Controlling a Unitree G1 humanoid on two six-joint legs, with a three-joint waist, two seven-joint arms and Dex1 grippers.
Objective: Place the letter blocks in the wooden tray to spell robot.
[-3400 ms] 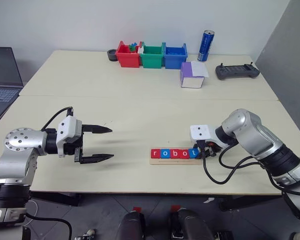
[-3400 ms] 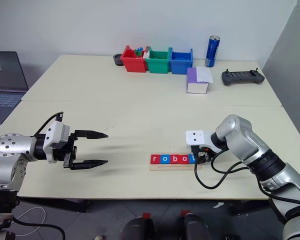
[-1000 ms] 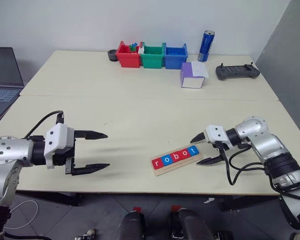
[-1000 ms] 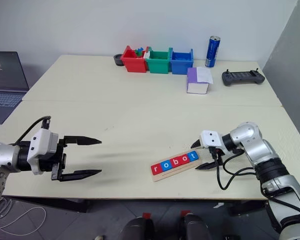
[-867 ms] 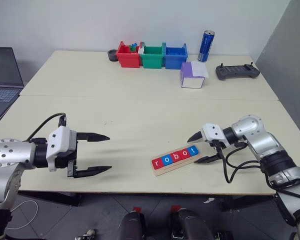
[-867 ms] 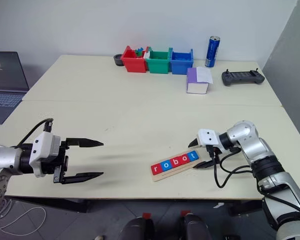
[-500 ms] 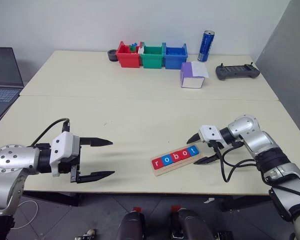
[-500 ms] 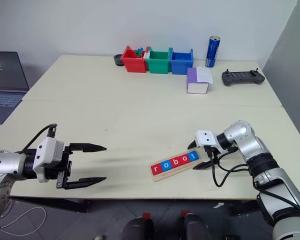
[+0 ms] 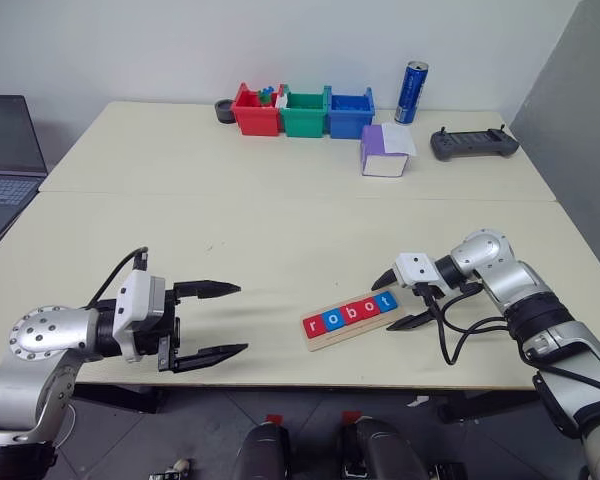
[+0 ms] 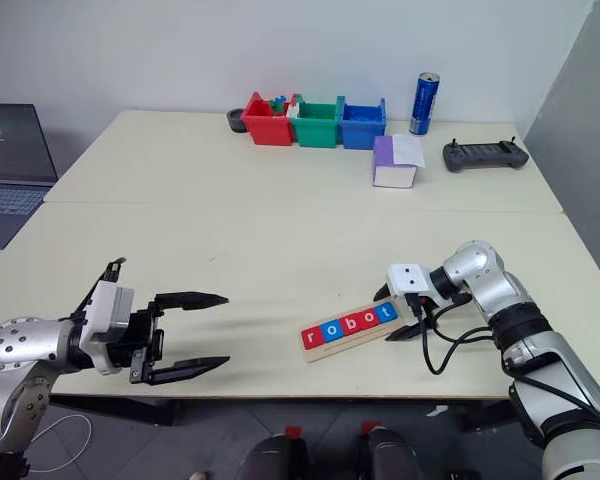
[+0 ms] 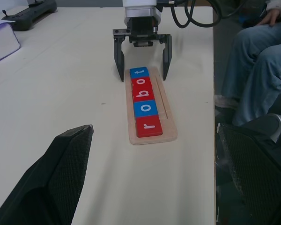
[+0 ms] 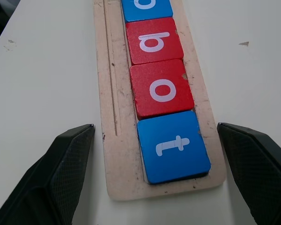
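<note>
Down near the front edge of the cream table [image 9: 280, 230], right of centre, lies the wooden tray [image 9: 352, 321], angled so its right end sits slightly farther back than its left. All five letter blocks [image 9: 350, 313] sit in it side by side, touching, reading r, o, b, o, t from left to right: red, blue, red, red, blue. A bare strip of grooved wood runs along one long side of the row.

At the tray's right end is the right gripper [image 9: 397, 299], its two black fingers spread wide, one on each side of the end with the blue t, touching neither wood nor tile. It holds nothing. A black cable loops from its wrist down toward the table's front edge.

Well to the left, low over the near part of the table, the left gripper [image 9: 221, 320] points toward the tray with its fingers also spread apart and empty.

Along the far edge stand a red bin [image 9: 254, 110], a green bin [image 9: 303, 113] and a blue bin [image 9: 348, 114] in a row, a small dark dish [image 9: 223, 109] left of them and a blue can [image 9: 411, 92] to their right. Nearer, a purple and white box [image 9: 385, 151] sits beside a black handheld controller [image 9: 473, 143]. A laptop [image 9: 8, 160] is at the far left. In the left wrist view, a seated person's legs [image 11: 255, 70] in jeans show beyond the table edge.
</note>
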